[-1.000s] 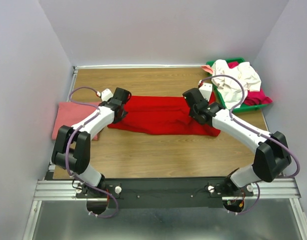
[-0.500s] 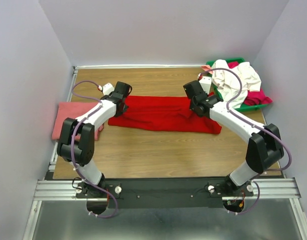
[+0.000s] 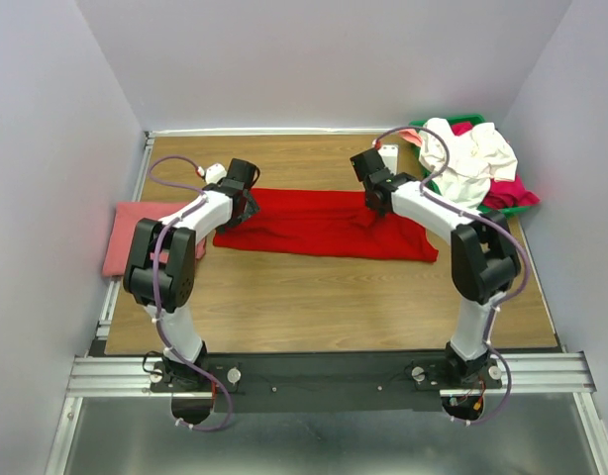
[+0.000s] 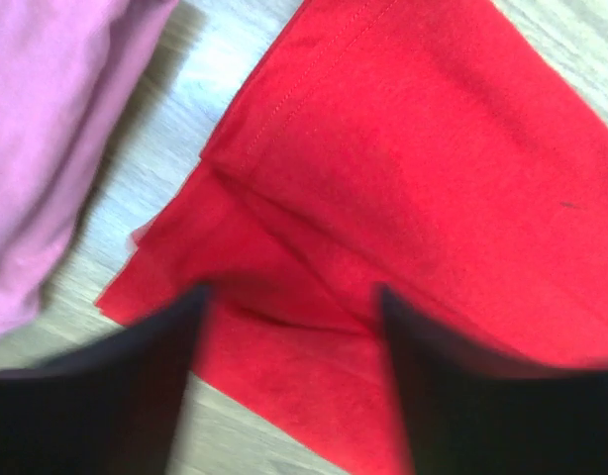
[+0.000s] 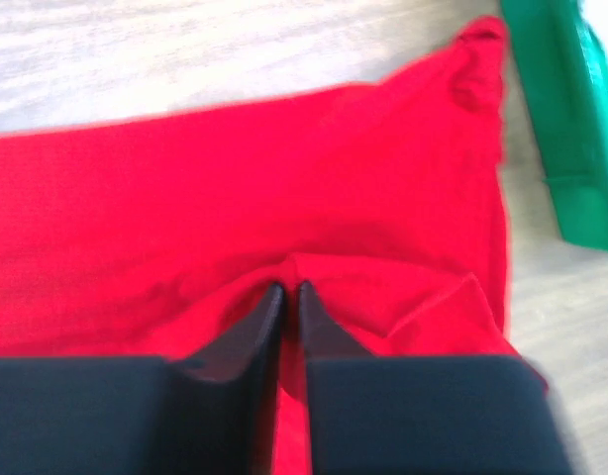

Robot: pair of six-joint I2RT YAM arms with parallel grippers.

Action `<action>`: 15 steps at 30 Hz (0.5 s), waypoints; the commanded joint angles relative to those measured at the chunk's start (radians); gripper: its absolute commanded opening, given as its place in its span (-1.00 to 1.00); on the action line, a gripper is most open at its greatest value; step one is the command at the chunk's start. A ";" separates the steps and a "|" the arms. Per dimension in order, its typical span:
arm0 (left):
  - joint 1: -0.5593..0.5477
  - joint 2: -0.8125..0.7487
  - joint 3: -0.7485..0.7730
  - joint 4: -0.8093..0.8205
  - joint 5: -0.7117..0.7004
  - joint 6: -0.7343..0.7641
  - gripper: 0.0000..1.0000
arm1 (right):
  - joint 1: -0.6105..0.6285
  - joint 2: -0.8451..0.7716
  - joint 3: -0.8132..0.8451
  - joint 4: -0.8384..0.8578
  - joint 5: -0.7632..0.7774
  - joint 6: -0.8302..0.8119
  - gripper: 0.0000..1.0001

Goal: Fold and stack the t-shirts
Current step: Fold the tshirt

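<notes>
A bright red t-shirt (image 3: 324, 225) lies folded into a long strip across the middle of the table. My left gripper (image 3: 241, 205) hovers over its left end, open, with both fingers (image 4: 155, 381) wide apart above the cloth (image 4: 413, 168) and nothing between them. My right gripper (image 3: 376, 201) is over the middle of the strip's width near the right end. Its jaws (image 5: 289, 289) are almost together on a raised ridge of red cloth (image 5: 235, 188). A salmon-pink folded t-shirt (image 3: 134, 236) rests at the left edge, also in the left wrist view (image 4: 47, 129).
A green tray (image 3: 506, 211) at the back right holds a crumpled white t-shirt (image 3: 469, 153) over a magenta one (image 3: 510, 190). The tray's edge (image 5: 571, 148) lies just right of the red cloth. Grey walls close in on both sides.
Both grippers moved toward the back of the table, drawing the red cloth into a narrower strip. The left gripper opened and let the cloth go.
</notes>
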State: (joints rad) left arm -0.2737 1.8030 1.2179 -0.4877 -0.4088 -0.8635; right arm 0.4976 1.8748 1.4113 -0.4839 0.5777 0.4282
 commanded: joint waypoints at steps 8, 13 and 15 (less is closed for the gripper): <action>0.011 -0.117 0.025 0.006 0.021 0.063 0.97 | -0.050 0.069 0.112 0.021 -0.073 -0.049 1.00; 0.010 -0.182 -0.044 0.046 0.070 0.077 0.97 | -0.050 -0.110 -0.041 0.022 -0.147 0.017 1.00; 0.007 -0.200 -0.076 0.066 0.082 0.078 0.97 | -0.048 -0.189 -0.119 0.036 -0.205 0.047 1.00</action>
State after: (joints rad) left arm -0.2684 1.6360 1.1893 -0.4557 -0.3695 -0.8070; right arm 0.4458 1.8011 1.3762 -0.4603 0.4686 0.4122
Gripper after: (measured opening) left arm 0.985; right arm 0.996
